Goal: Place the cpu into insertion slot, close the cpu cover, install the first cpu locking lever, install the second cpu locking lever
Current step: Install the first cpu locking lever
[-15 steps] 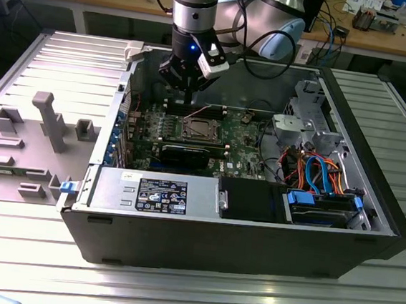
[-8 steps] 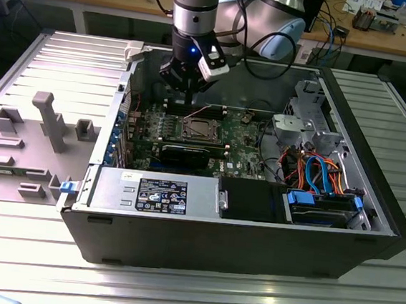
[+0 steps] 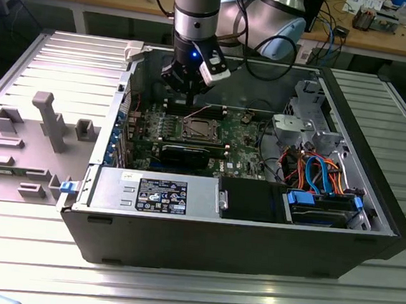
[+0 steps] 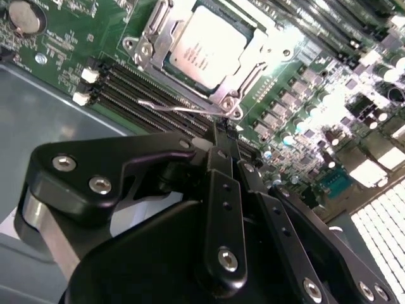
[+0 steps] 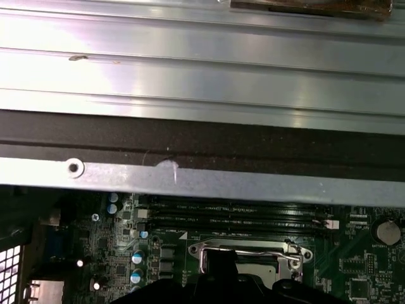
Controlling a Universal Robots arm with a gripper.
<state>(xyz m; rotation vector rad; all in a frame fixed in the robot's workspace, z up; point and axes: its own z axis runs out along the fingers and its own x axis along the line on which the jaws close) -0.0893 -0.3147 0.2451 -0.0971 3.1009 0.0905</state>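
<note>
The small square silver-grey cpu (image 4: 205,44) lay seated in its socket on the green circuit board (image 4: 63,57), with the thin brownish-silver metal cpu cover (image 4: 253,73) lying flat around it. The black 2-fingered pincer (image 4: 223,130) was closed on nothing I could see, its tip just beside 1 thin wire locking lever (image 4: 174,107) at the socket's corner. My judgement: that springy wire could slip off the narrow tip and snap back, or the tip could skid onto the black memory slots (image 4: 139,88) alongside.
</note>
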